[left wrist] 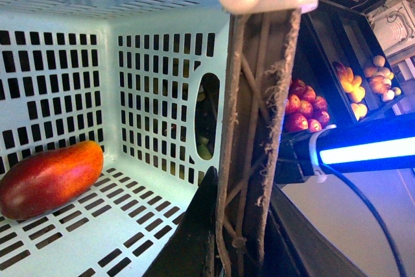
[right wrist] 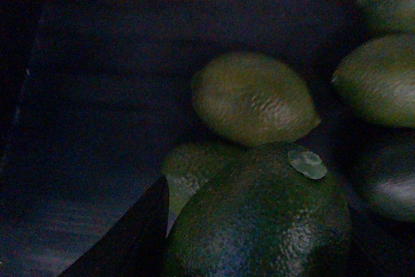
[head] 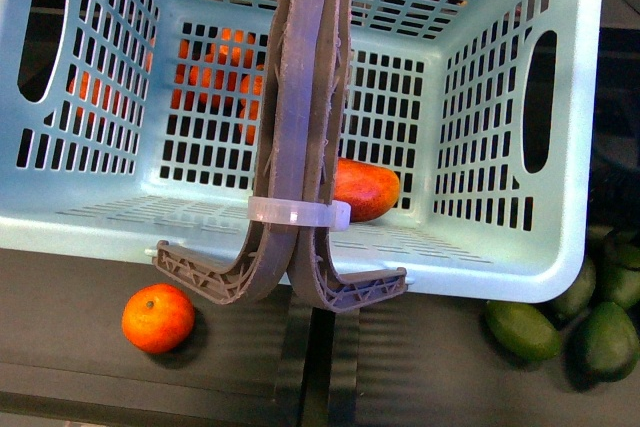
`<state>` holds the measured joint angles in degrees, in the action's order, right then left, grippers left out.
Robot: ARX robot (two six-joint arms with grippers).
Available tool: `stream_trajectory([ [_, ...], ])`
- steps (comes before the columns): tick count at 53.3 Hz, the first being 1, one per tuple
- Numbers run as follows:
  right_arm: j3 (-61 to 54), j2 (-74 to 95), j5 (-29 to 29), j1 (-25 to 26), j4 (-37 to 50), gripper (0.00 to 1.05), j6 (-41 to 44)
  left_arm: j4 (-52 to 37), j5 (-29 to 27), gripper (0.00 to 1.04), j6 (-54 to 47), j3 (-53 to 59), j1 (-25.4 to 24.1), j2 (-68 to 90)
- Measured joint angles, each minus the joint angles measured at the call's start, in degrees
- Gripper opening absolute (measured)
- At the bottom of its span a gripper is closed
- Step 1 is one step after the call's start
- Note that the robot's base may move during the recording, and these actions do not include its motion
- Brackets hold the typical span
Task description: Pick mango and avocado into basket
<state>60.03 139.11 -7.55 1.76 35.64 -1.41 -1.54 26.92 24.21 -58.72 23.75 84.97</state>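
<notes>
Mango [head: 365, 189] inside basket [head: 500, 247]; right hand [right wrist: 249, 254] close above avocado [right wrist: 259, 205].

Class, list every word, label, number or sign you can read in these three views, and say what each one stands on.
No text can be read in any view.
The sticker on the nearest avocado: small and pale, too dim and blurred to read.
The basket, its zip tie and the mango: no print visible.

I am standing in a grocery shop, facing a light teal slotted plastic shopping basket [head: 500, 257] and dark shelves [left wrist: 324, 37] holding sorted red fruit [left wrist: 303, 105].
</notes>
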Motion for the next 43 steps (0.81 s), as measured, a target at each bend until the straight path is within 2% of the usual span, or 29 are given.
stream_trajectory([
  [14, -5.2, -14.4, 0.0, 3.8, 0.4, 0.56, -3.3, 0.0, 0.0, 0.12, 0.0, 0.0, 0.0, 0.0],
  [27, -8.1, -29.8, -2.3, 5.1, -4.0, 0.56, -6.4, 0.0, 0.0, 0.12, 0.0, 0.0, 0.0, 0.0],
  [34, -8.3, -38.1, -2.8, 2.6, -7.5, 0.56, -7.5, 0.0, 0.0, 0.12, 0.0, 0.0, 0.0, 0.0],
  [43, -6.8, -47.5, -1.0, -7.5, -12.7, 0.56, -9.2, 0.0, 0.0, 0.12, 0.0, 0.0, 0.0, 0.0],
])
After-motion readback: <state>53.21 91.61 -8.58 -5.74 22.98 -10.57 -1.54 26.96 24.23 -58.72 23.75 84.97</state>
